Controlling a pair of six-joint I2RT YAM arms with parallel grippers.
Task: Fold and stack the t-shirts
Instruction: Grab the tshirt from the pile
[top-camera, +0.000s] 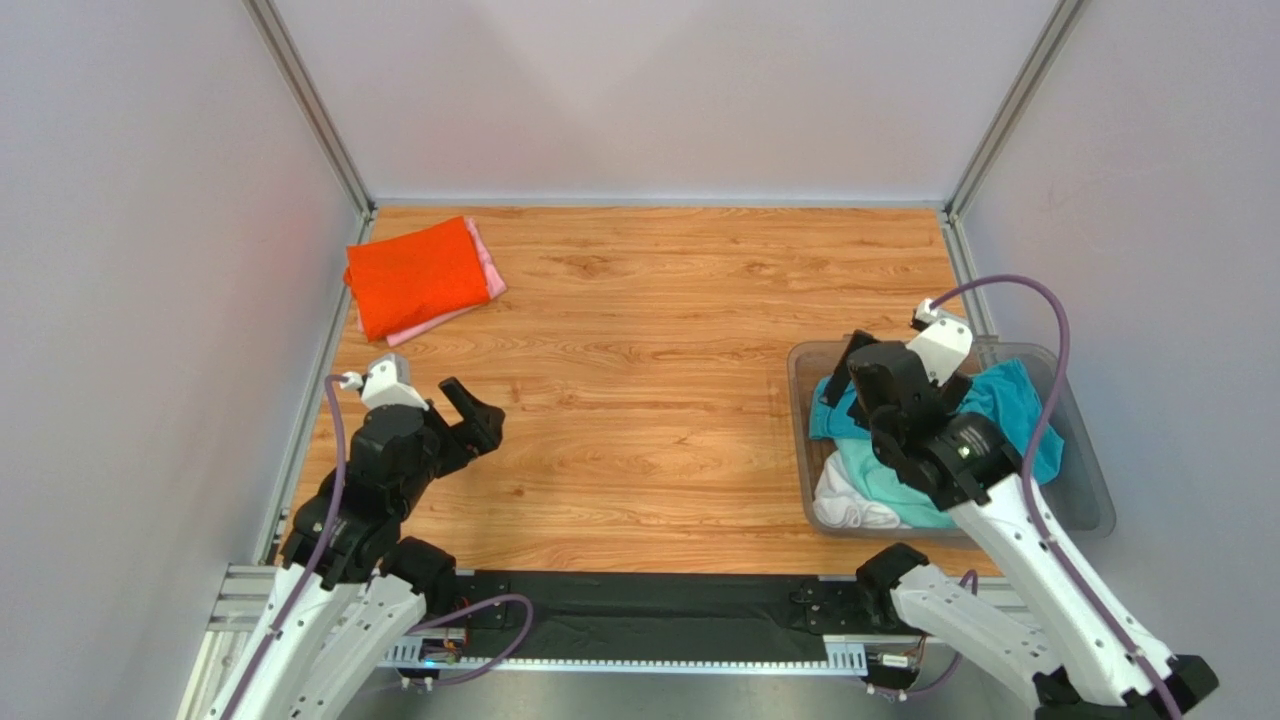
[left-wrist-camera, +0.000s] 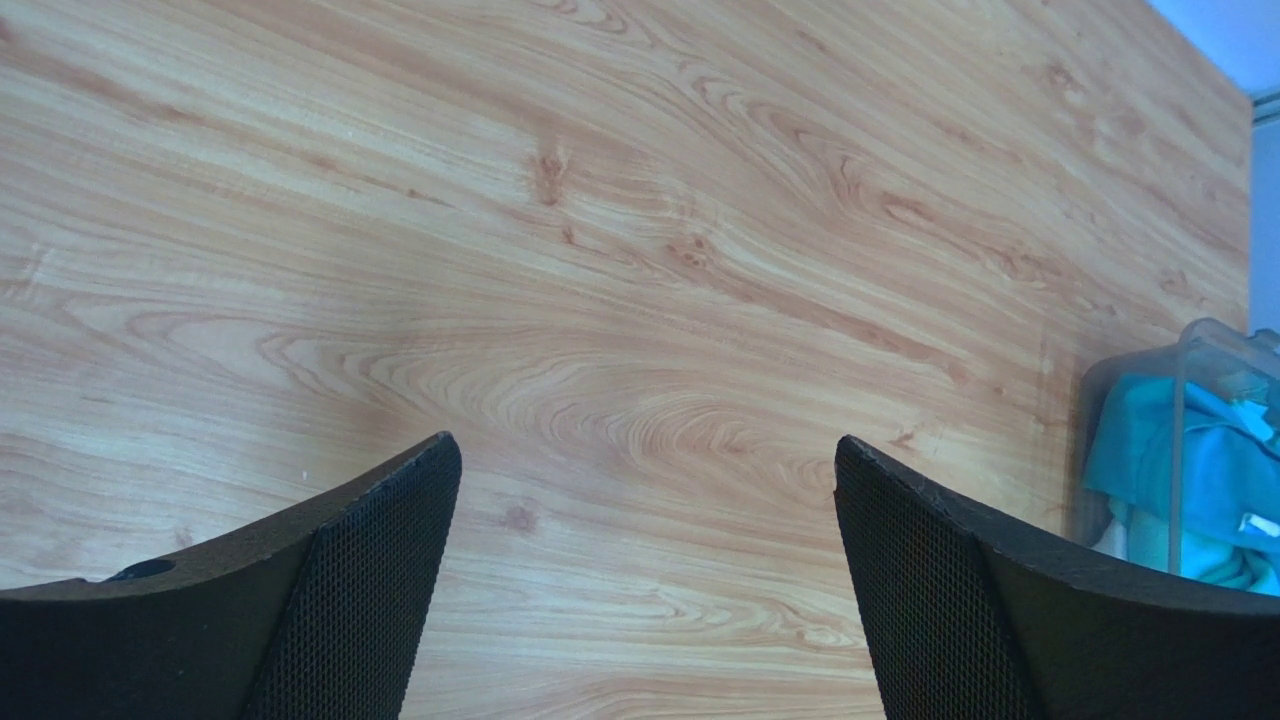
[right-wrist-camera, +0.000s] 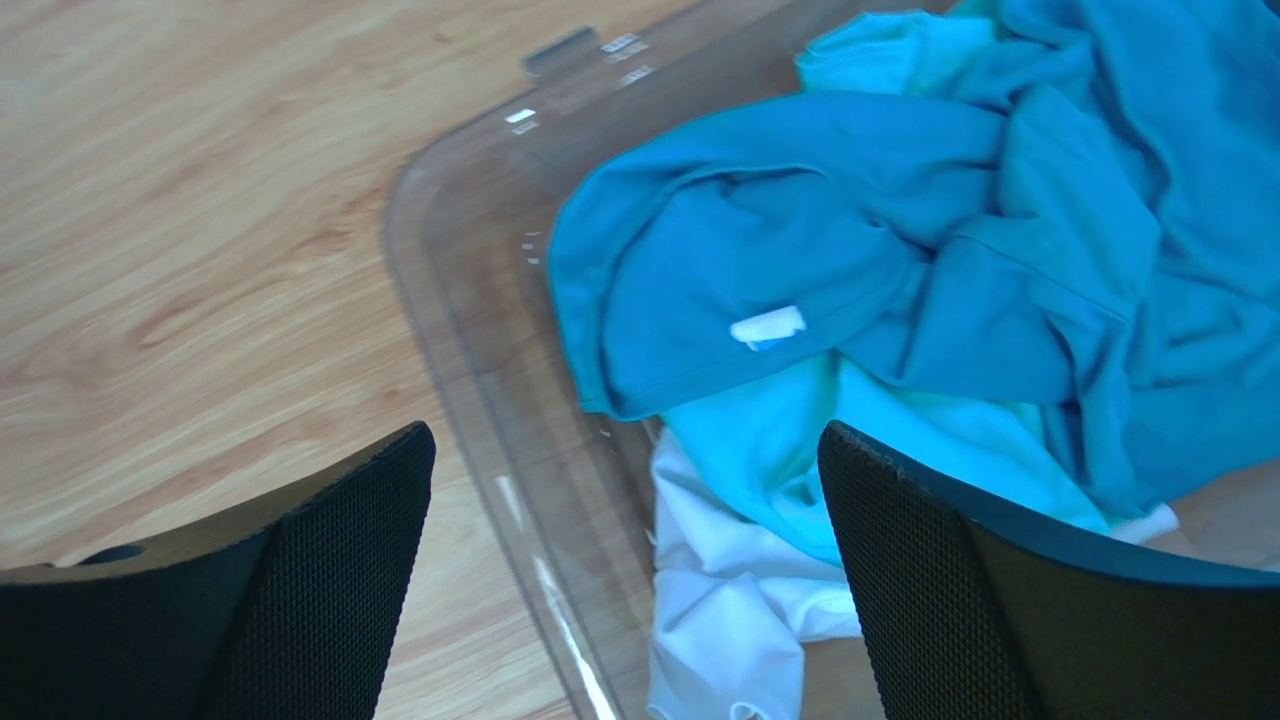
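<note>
From above we see what neither wrist camera shows: a folded orange-red cotton t-shirt (top-camera: 413, 275) lying on a pink one (top-camera: 484, 267), well beyond the left claw (top-camera: 473, 413) and to its left, at the far corner of the light wood-grain surface (top-camera: 661, 345). The pink cloth shows only as a thin edge on the stack's right and near sides.

The left claw stands open with nothing between its jaws. Its own view shows bare grained wood below it, and far to its right a corner of the clear plastic bin (left-wrist-camera: 1187, 435) with teal cloth inside.

The right claw (right-wrist-camera: 624, 450) hangs over the bin's left wall, jaws spread wide and gripping nothing. Its black fingers (right-wrist-camera: 301, 600) have a fine mesh texture. Only this view gives the heap in detail. A crumpled teal t-shirt (right-wrist-camera: 842, 255) with a small white label (right-wrist-camera: 766, 326) lies just ahead of the claw. A mint-green t-shirt (right-wrist-camera: 781, 435) is under it and a white t-shirt (right-wrist-camera: 721, 600) is lowest, between the fingers. The glossy rounded bin wall runs across beneath the claw, between the cloth and the wood.
</note>
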